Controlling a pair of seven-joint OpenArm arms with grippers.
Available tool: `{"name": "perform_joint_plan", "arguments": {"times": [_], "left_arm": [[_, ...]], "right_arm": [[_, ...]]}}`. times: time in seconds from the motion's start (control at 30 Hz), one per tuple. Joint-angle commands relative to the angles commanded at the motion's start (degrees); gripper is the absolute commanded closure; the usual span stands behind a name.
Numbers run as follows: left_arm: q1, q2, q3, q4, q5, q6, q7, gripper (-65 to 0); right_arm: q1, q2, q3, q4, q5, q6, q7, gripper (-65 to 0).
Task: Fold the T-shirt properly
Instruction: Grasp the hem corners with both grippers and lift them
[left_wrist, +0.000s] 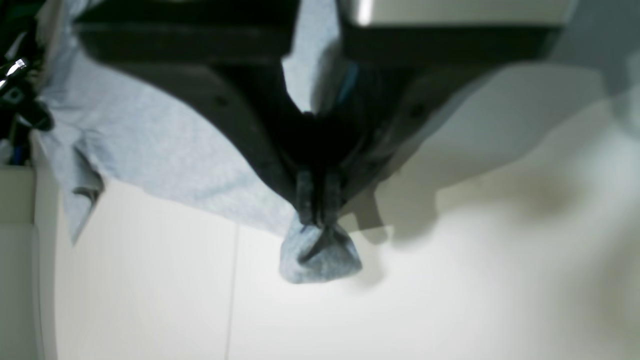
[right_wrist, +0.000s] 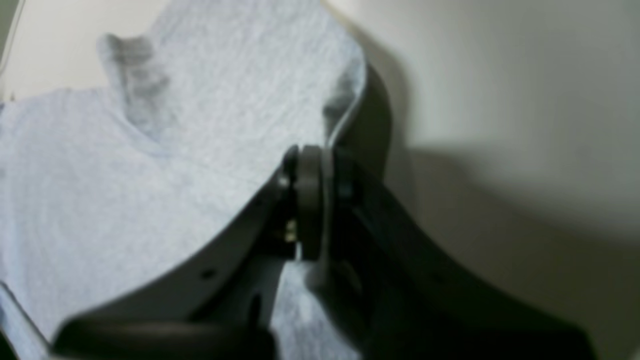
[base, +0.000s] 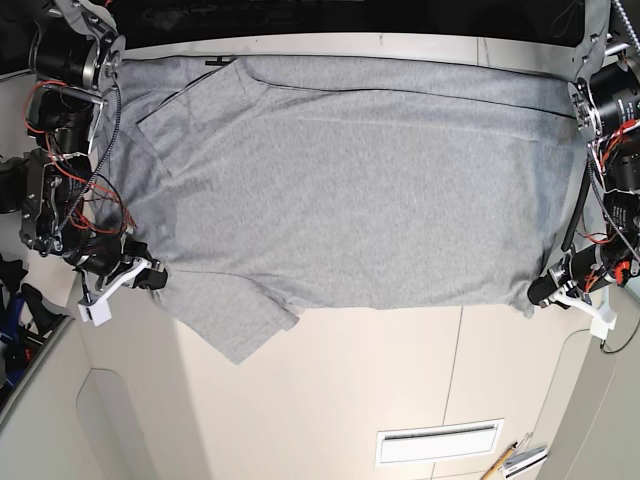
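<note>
In the base view, the grey T-shirt (base: 350, 190) is spreading across the upper and middle parts of the frame, its cloth lying in long layered folds along the top. At middle left, the right gripper (base: 152, 274) is pinching the shirt's near edge, and a flap of the cloth is reaching down below it toward the lower right. At middle right, the left gripper (base: 538, 292) is holding the near corner on that side, a small tip of cloth poking out beneath it. A white rectangular panel with a dark outline (base: 438, 443) is lying on the pale table (base: 340, 380) at bottom centre, and some pen-like items (base: 510, 458) are lying just beside it, toward the lower right. In the left wrist view, the left gripper's fingertips are closing together on a bunched bit of the shirt at the centre, while the rest of the cloth is stretching toward the upper left. In the right wrist view, the right gripper's fingertips are clamping a raised fold at the centre, and the shirt is filling the left side, running up to the top of the frame.
</note>
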Motion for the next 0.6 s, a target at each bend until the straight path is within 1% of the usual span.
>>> {"name": "perform_joint_plan", "arguments": {"times": [0.1,0.13,0.2,0.27,0.4,0.47,0.6], "left_arm": [[2.29,-1.27,0.00,4.44,-2.40,0.00,1.51,0.0],[3.28,-1.79,0.00,6.05,-3.45,0.00,2.67,0.0],[5.79,-2.71,0.00,9.14,-6.88,0.00,5.25,0.0],[8.39,-3.37,0.00,11.58,-8.83,0.00,6.12,0.0],[11.67,-4.33,0.00,13.90,-9.75,0.00,6.14,0.0],[12.59,-4.72,0.00,14.86,-10.84,0.00,7.08,0.0],[14.73,-6.21,0.00,17.40,-14.10,0.00,10.03,0.0]], "right_arm": [[-0.02,1.60,0.02,0.02,2.80,0.42,-1.95,0.0],[-0.15,2.10,0.02,0.04,3.82,0.59,-2.62,0.0],[-0.55,3.17,0.02,0.22,6.32,0.66,-3.93,0.0],[-1.53,4.07,0.09,1.18,7.85,1.01,-4.57,0.0],[-6.36,5.42,0.07,8.17,9.90,1.01,-5.03,0.0],[-9.27,5.68,0.09,12.63,11.30,0.96,-5.84,0.0],[-14.67,5.66,0.48,20.28,11.72,0.83,-6.40,0.0]]}}
